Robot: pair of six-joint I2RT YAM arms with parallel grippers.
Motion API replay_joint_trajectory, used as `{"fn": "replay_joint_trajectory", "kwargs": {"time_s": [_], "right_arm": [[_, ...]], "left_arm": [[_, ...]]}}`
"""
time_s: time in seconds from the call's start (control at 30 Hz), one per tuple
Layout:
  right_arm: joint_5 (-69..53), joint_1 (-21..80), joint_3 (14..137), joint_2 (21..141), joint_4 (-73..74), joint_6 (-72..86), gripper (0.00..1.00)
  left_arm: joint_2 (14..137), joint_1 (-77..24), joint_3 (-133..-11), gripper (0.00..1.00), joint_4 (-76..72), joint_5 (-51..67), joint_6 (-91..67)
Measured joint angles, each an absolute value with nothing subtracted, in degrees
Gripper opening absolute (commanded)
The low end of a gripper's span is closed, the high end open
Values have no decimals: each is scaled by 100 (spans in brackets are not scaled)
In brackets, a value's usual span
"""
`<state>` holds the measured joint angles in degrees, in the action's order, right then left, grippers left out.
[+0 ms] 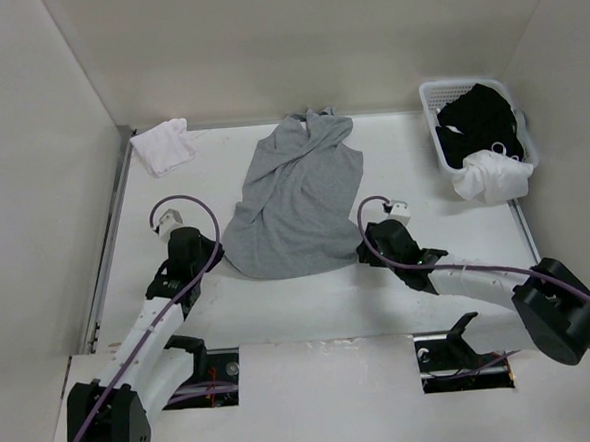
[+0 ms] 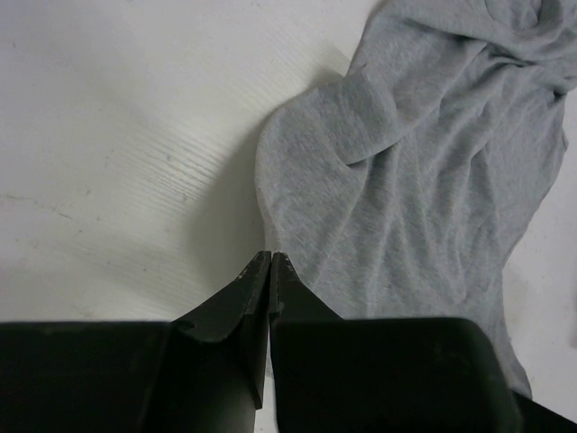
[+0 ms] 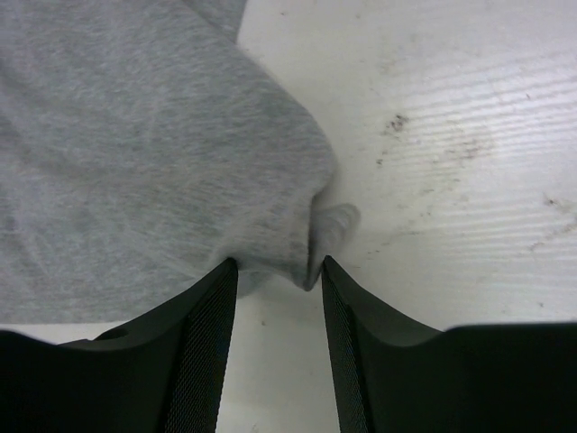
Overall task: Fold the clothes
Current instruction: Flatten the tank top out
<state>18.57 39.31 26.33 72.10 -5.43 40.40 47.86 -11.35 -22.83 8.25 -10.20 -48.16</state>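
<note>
The clothes, a light grey sleeveless tank top (image 1: 294,196), lie rumpled on the white table with the neck bunched at the far edge and the hem toward me. My left gripper (image 1: 218,256) sits at the hem's left corner; in the left wrist view it (image 2: 270,255) is shut, tips at the edge of the grey knit (image 2: 415,153), with no cloth seen between them. At the hem's right corner my right gripper (image 1: 363,249) is low; in the right wrist view it (image 3: 278,263) is open, and a fold of the hem corner (image 3: 135,135) pokes between the tips.
A white basket (image 1: 433,132) holding black and white garments stands at the back right. A small white folded cloth (image 1: 165,146) lies at the back left. Walls close in the table on three sides. Two cut-outs (image 1: 464,361) sit by the arm bases.
</note>
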Motion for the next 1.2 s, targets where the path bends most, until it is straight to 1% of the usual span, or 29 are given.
{"fn": "replay_joint_trajectory", "kwargs": {"time_s": [0.1, 0.2, 0.3, 0.37, 0.43, 0.6, 0.67, 0.77, 0.83, 0.9, 0.97, 1.07, 1.2], "right_arm": [[2021, 4062, 2759, 7332, -558, 3898, 42], [2171, 4097, 2851, 7483, -548, 3747, 41], [2383, 4163, 3048, 7627, -395, 3640, 46], [2504, 4250, 3212, 7629, -183, 3621, 52], [2587, 4296, 3343, 7599, 25, 3629, 57], [2742, 4320, 3369, 7417, 320, 3640, 58], [2742, 4313, 3369, 7432, 305, 3629, 56], [2606, 4276, 3369, 7559, 207, 3592, 48], [2434, 4219, 3371, 7712, 132, 3566, 38], [2233, 4134, 3371, 7852, 56, 3553, 23], [2095, 4088, 3367, 7887, -3, 3553, 16], [1975, 4112, 3336, 7693, -47, 3579, 13], [1653, 4504, 3286, 6803, 421, 3793, 13]], "left_arm": [[4947, -1219, -2283, 0, 742, -998, -4816], [5050, -1282, -2283, 0, 628, -985, -4816], [5105, -1350, -2283, 0, 569, -989, -4818], [5116, -1406, -2283, 0, 563, -991, -4818], [5116, -1431, -2283, 0, 548, -991, -4816], [5118, -1417, -2285, 0, 530, -996, -4794], [5118, -1376, -2290, 0, 530, -996, -4775], [5116, -1247, -2314, 0, 534, -998, -4766], [5111, -1116, -2375, 0, 534, -1002, -4770], [5109, -982, -2475, 0, 530, -1000, -4772], [5109, -908, -2585, 0, 491, -1004, -4775], [5111, -937, -2731, 0, 408, -996, -4775], [5111, -989, -2834, 0, 327, -991, -4770]]}}
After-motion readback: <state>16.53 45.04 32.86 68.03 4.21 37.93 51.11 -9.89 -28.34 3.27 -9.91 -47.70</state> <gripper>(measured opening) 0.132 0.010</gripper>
